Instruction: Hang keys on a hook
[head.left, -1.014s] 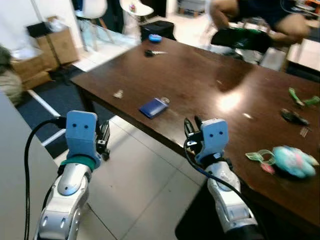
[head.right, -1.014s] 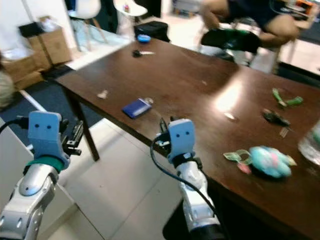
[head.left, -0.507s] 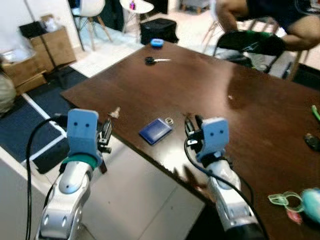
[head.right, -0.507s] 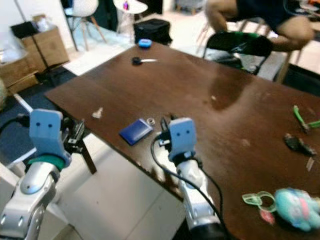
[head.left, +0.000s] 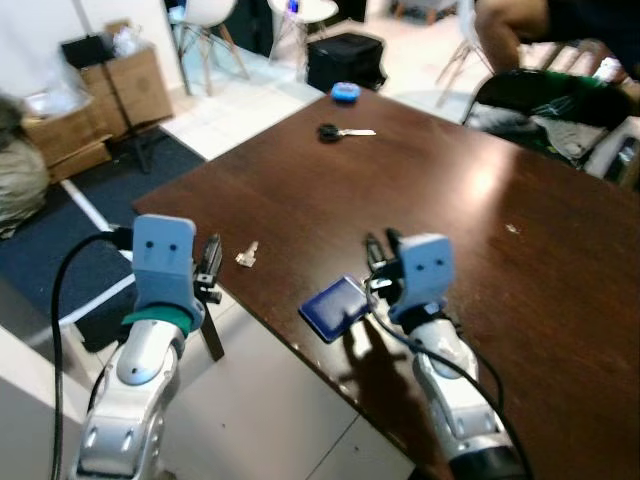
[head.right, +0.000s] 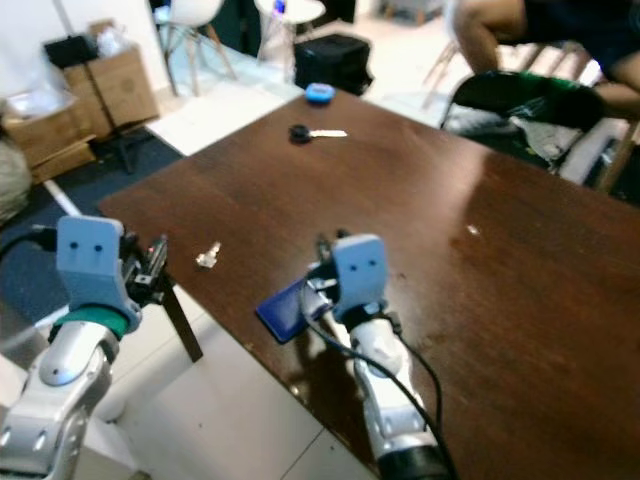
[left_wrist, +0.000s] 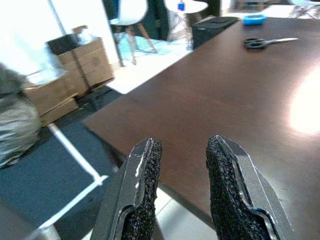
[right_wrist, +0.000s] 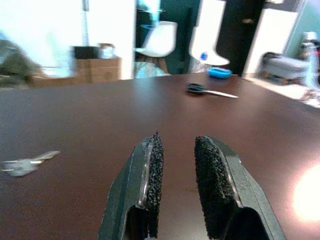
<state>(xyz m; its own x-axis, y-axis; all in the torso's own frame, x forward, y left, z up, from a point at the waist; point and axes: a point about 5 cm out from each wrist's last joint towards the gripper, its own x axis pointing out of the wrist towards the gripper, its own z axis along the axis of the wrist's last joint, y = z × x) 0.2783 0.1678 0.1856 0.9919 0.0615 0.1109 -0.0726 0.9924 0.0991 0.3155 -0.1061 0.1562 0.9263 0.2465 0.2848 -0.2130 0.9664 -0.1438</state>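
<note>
Standing at the near corner of a dark brown table, the robot holds both arms raised ahead of its body. The left gripper hangs just off the table's near edge, above the floor; its two black fingers are parted by a narrow gap and hold nothing. The right gripper is over the tabletop, beside a blue card-like case that lies flat near the edge; its fingers are likewise slightly apart and empty. A small silver key lies on the table close to the near edge, between the two grippers and touched by neither. At the far corner lie a pair of black-handled scissors and a small blue object. Cardboard boxes stand on the floor to the left; their contents cannot be made out. White chairs and a black case stand beyond the table. A seated person's bare leg shows at the far right, behind a dark chair.

Compared with half a second earlier, the camera has shifted: the table corner fills more of the head views, and the blue case now lies lower left of the right gripper. The green and teal things seen earlier at the right have passed out of frame.
</note>
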